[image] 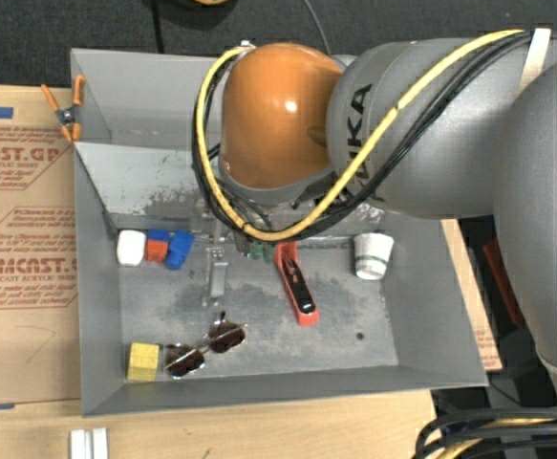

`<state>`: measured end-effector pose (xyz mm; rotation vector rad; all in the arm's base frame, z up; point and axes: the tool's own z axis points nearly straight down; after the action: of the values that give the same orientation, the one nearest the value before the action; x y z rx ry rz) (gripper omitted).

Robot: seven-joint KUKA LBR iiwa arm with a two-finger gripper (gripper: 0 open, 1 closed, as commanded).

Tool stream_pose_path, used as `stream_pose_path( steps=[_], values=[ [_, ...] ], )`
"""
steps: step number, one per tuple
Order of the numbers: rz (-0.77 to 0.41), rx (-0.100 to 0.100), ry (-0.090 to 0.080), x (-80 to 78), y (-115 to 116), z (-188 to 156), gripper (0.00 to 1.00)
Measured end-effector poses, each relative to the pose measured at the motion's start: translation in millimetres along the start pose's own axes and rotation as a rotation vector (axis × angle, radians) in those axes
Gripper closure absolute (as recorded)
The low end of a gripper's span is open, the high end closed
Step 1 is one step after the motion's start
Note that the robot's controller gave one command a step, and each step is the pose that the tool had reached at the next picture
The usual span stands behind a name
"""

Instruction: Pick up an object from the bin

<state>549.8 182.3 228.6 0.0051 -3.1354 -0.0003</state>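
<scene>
Jaws are giving nothing away under the orange wrist cover [278,113]: I cannot tell whether they are parted or closed, and nothing is showing in them.

In the camera view, the gripper [217,277] is hovering over bare floor of the bin [354,328], between a blue block [178,250] and a red-and-black hand tool [295,285]. Sunglasses [206,345] are lying near it toward the lower wall (probably the handiest candidate).

The pick seems not yet begun; the next move is calling for settling on one thing and descending squarely over it. A white cup [372,254], a yellow cube [144,361], a white block [130,248] and an orange block [155,250] are lying aside, obstructing nothing.
</scene>
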Motion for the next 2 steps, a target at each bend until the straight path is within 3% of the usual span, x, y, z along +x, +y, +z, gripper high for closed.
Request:
stream_pose_path(
  steps=[1,2],
  values=[
    [0.002,-0.001,-0.008,-1.5,-1,-5,0.0],
    [-0.032,-0.003,-0.014,-5.5,-4,39,0.0]
  ],
)
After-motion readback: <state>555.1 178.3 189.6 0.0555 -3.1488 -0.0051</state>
